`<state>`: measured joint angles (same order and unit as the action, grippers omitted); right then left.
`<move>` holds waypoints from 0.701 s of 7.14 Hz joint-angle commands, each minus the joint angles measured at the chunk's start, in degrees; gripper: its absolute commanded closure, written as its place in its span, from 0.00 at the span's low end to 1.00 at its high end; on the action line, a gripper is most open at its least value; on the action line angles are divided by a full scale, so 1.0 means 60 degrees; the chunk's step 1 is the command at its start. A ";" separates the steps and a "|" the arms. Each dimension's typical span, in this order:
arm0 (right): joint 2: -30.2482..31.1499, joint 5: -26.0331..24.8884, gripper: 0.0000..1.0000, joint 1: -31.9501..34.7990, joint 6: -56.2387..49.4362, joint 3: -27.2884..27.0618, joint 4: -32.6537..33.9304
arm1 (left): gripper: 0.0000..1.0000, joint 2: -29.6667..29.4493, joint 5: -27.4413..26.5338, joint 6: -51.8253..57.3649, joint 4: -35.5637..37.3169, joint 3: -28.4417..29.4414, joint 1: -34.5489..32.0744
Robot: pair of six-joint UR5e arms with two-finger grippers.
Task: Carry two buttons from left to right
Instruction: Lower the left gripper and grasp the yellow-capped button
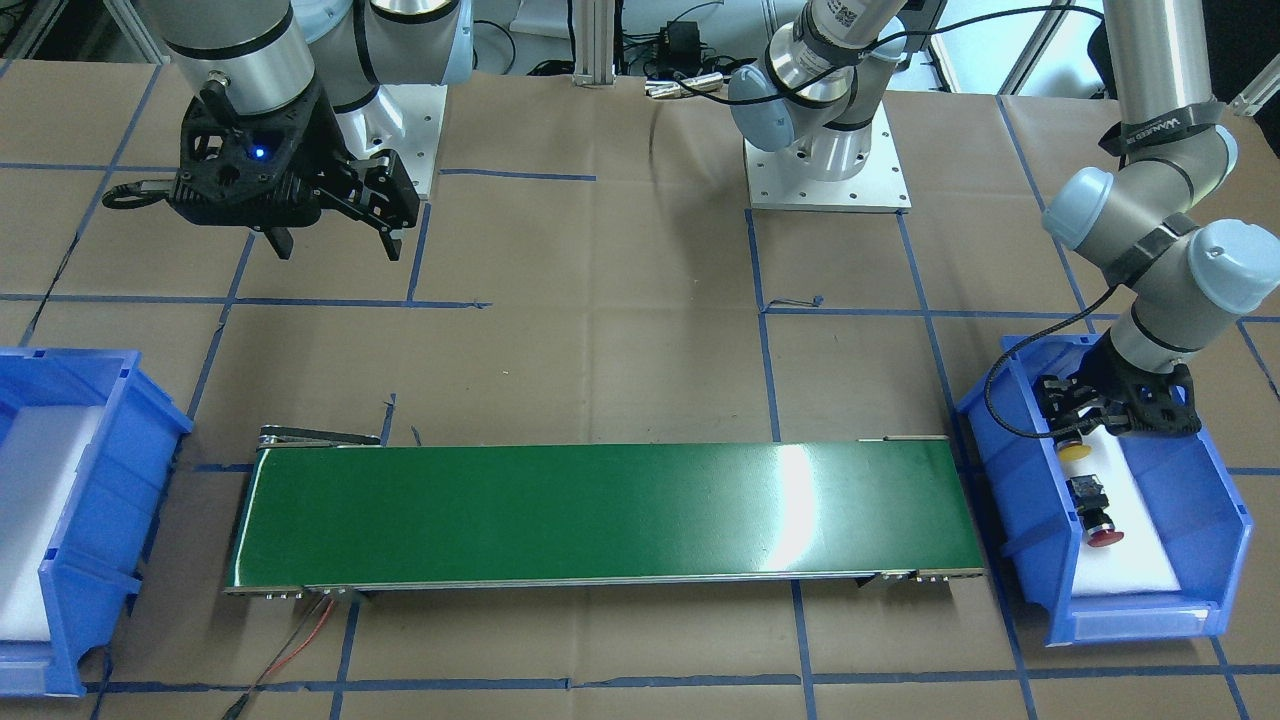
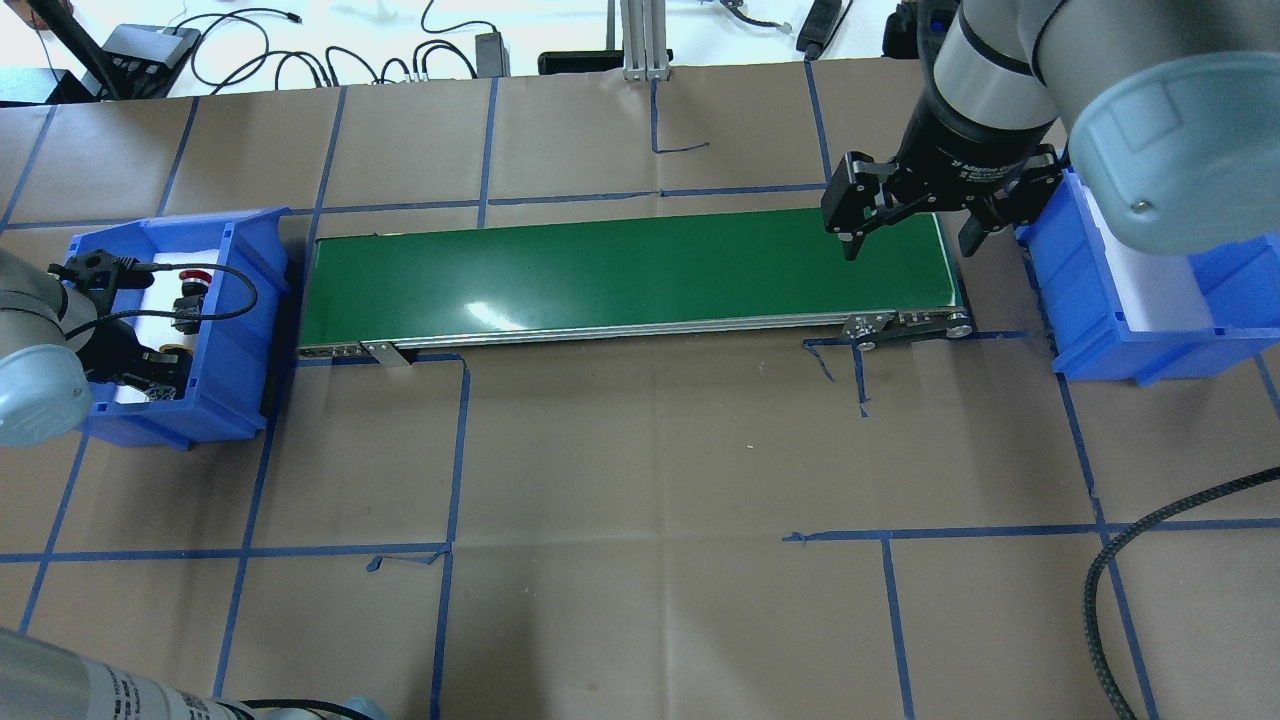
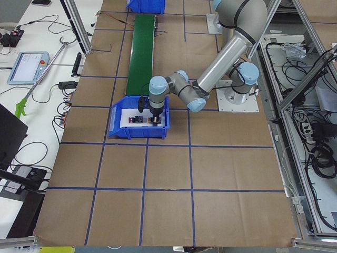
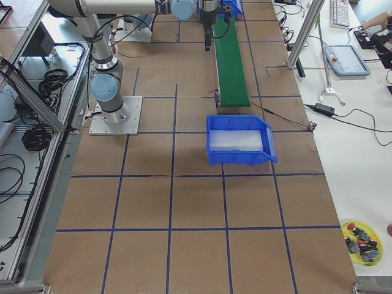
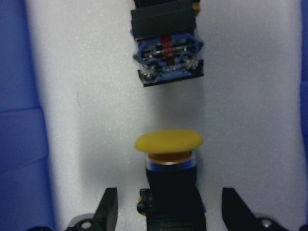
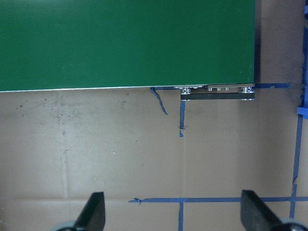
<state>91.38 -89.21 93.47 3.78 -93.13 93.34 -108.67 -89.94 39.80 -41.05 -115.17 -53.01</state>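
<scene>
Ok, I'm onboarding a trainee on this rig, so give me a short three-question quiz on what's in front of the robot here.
1. True or false: the left gripper has its fingers shut on the yellow button.
2. Fill in: the right gripper has its fingers ___, holding nothing.
3. Where is the red button? A) in the left bin, beyond the yellow one B) in the right gripper C) between the left gripper's fingers

Key: 1 false, the fingers stand open on either side of it; 2 open; 3 A.
</scene>
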 commanded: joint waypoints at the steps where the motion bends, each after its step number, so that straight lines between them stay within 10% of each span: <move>1: 0.0019 0.0000 0.00 -0.0007 0.0000 -0.0005 0.0000 | 0.95 0.0210 0.0048 -0.0085 -0.0029 0.0195 -0.0012; 5: 0.0034 0.0000 0.00 -0.0022 0.0000 0.0024 0.0000 | 0.98 0.0738 0.0048 -0.0259 -0.4322 0.3133 -0.0041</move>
<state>91.55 -89.21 93.35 3.78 -93.05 93.34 -105.44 -89.68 39.06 -57.02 -102.22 -53.18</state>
